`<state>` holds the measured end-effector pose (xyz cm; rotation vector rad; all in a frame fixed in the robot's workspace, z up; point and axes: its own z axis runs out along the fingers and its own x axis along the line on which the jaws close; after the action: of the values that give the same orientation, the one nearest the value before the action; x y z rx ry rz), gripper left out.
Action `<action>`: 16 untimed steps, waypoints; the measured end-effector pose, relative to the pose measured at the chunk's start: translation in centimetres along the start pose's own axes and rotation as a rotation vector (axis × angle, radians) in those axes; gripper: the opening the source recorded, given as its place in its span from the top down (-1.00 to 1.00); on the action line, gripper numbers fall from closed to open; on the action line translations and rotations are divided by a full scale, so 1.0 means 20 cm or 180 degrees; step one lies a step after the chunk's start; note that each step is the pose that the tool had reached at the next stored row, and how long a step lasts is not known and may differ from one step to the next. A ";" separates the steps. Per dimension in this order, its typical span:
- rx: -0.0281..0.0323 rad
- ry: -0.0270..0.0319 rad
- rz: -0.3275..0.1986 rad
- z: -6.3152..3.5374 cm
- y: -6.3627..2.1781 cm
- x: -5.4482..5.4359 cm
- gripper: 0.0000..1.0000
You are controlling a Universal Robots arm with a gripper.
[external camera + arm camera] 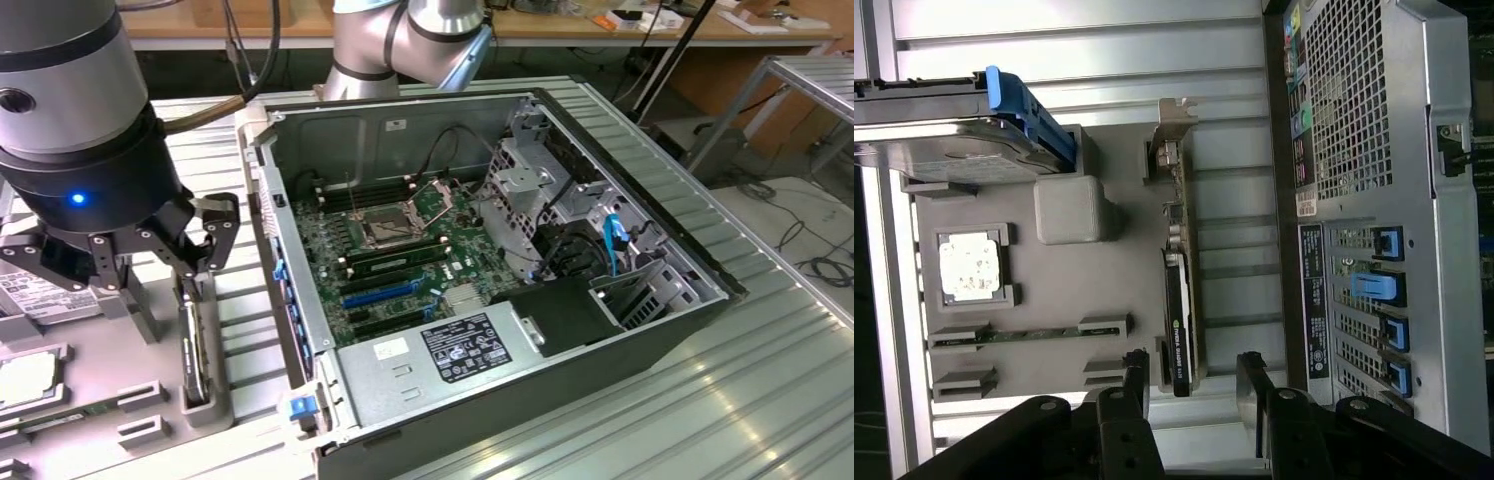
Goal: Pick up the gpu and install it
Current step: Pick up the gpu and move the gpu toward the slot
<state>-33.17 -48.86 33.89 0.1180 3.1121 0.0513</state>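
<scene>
The gpu (1179, 310) stands on edge in a slot of the grey parts tray (1054, 290). Its black cooler block faces sideways and its silver end bracket (1172, 135) is at the far end. In the exterior view the gpu (195, 345) is a thin dark card upright in the tray, at the exterior view's left of the open computer case (561, 330). My gripper (1194, 388) hangs open just above the card, with one finger on each side of its near end and nothing held. From the exterior camera the gripper (158, 255) hovers over the card's top edge.
The tray also carries a hard drive in a blue-handled caddy (954, 130), a processor chip (969, 265) and a memory stick (1029, 333). Inside the case lies the motherboard with blue card slots (380, 295). The case's rear panel (1374, 150) with blue latches stands close beside the tray.
</scene>
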 end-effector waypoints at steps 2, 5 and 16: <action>0.0001 -0.0001 0.0000 0.012 0.000 0.00 0.04; 0.0000 -0.0014 0.0000 0.063 -0.002 0.00 0.04; 0.0000 -0.0020 -0.0001 0.149 -0.015 0.01 0.04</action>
<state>-33.32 -49.05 30.89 0.1177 3.1058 0.0509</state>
